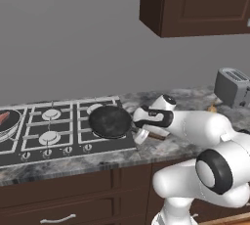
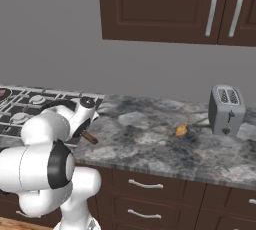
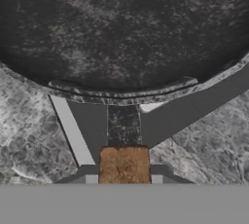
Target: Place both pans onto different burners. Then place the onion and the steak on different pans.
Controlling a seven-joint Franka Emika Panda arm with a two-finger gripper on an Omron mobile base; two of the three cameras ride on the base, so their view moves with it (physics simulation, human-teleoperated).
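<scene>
A black pan lies over the right end of the hob, its handle pointing right over the counter. My gripper is shut on that handle. The hand view looks along the brown handle into the pan's dark bowl, with the gripper at the bottom. At the left edge, a second pan sits on the hob with the red-pink steak in it. The tan onion rests on the counter left of the toaster. Two burners stand bare between the pans.
A silver toaster stands at the back right of the marble counter. Knobs line the hob's front edge. Dark wall cabinets hang above. My white arm covers part of the pan in the right base view.
</scene>
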